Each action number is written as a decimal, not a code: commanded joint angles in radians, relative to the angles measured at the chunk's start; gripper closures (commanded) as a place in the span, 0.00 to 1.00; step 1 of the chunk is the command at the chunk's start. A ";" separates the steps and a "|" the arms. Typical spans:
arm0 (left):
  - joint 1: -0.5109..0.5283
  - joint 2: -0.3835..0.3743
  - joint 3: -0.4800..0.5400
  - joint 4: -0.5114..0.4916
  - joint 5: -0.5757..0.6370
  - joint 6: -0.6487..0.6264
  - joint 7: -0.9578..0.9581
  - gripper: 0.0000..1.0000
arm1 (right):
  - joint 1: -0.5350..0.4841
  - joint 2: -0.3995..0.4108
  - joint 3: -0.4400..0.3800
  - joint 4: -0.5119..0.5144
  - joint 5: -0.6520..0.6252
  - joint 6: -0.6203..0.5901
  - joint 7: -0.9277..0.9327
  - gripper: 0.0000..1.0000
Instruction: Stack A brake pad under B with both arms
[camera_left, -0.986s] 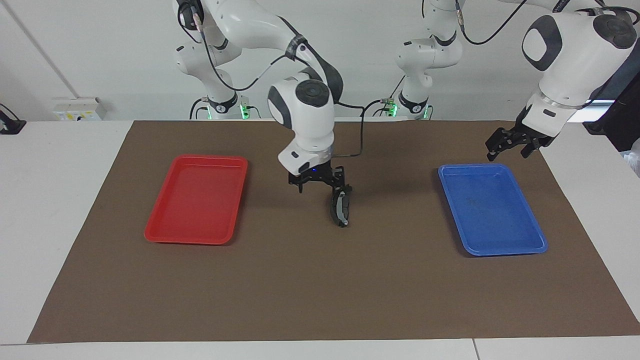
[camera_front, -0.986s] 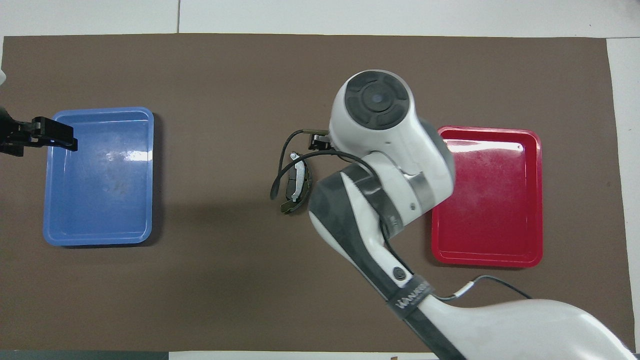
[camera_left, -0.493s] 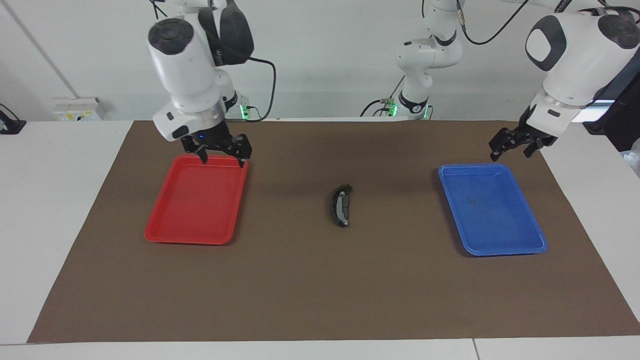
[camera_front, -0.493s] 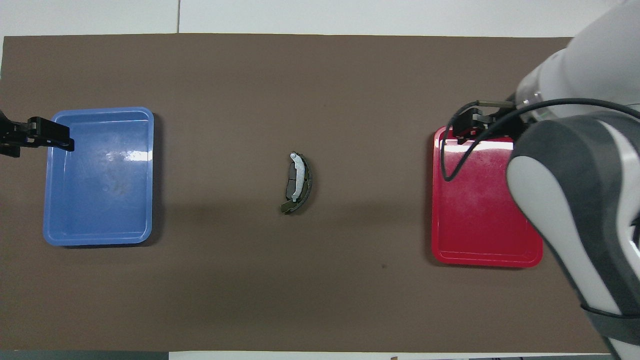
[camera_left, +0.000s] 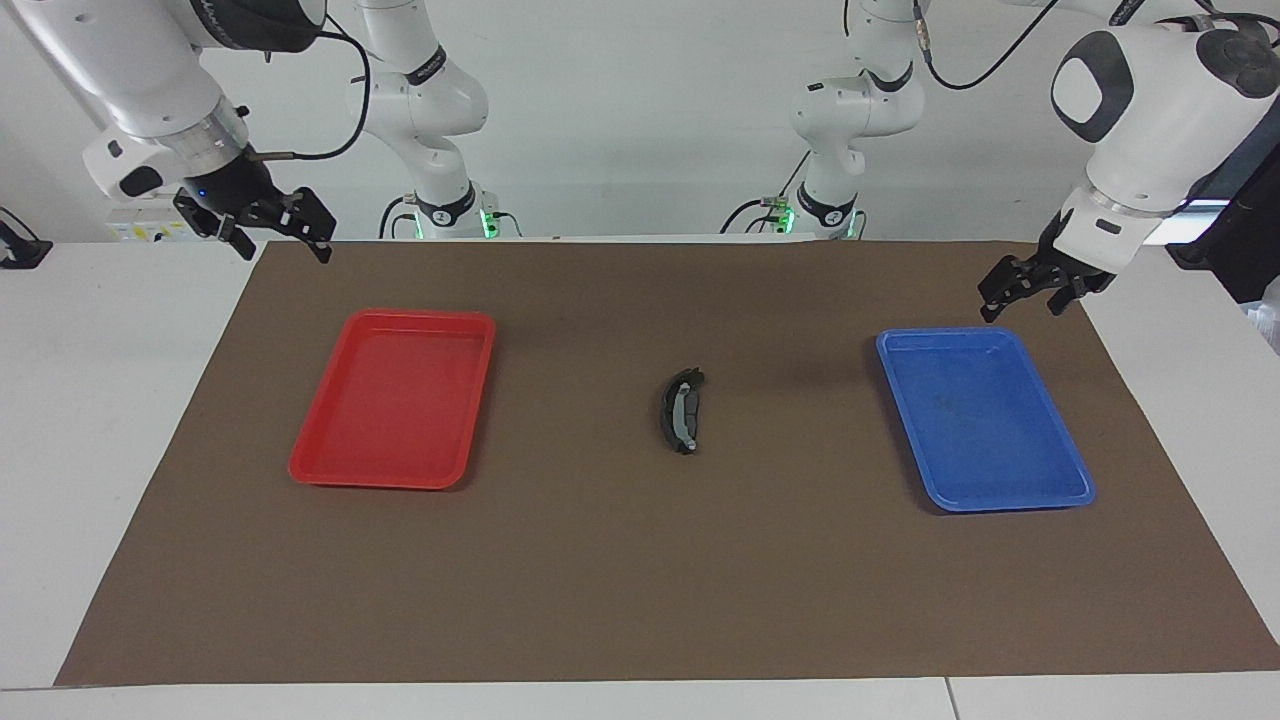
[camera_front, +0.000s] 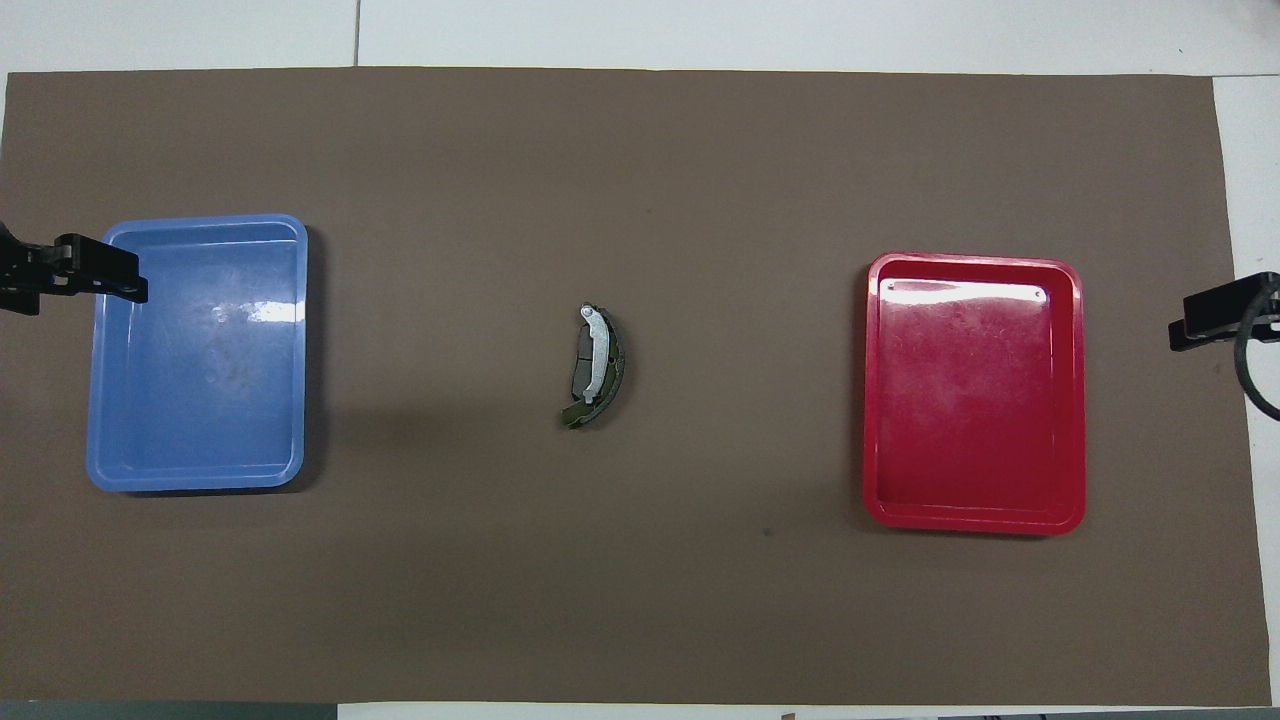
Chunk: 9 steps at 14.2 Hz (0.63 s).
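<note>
Right pincer (camera_left: 268, 227) has been pulled away, wide and empty, beside the red tray (camera_left: 330, 445). Left pincer (camera_left: 1030, 290) waits wide. B (camera_left: 681, 410) is stacked on the A brake pad (camera_front: 579, 372), mid-desk. Nothing seems left to do.

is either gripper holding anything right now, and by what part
Nothing is held. The left gripper hangs open over the mat by the blue tray, the right gripper open at the mat's edge. The stacked brake pads lie untouched mid-mat.
</note>
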 joint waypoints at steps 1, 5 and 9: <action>0.003 -0.029 0.001 -0.034 0.007 0.013 0.010 0.00 | 0.022 -0.027 -0.021 -0.060 -0.006 0.052 -0.006 0.00; 0.003 -0.029 0.001 -0.034 0.008 0.013 0.010 0.00 | 0.014 -0.037 -0.012 -0.071 -0.003 0.069 -0.012 0.00; 0.003 -0.029 0.001 -0.034 0.008 0.013 0.010 0.00 | 0.012 -0.037 -0.015 -0.071 -0.001 0.068 -0.015 0.00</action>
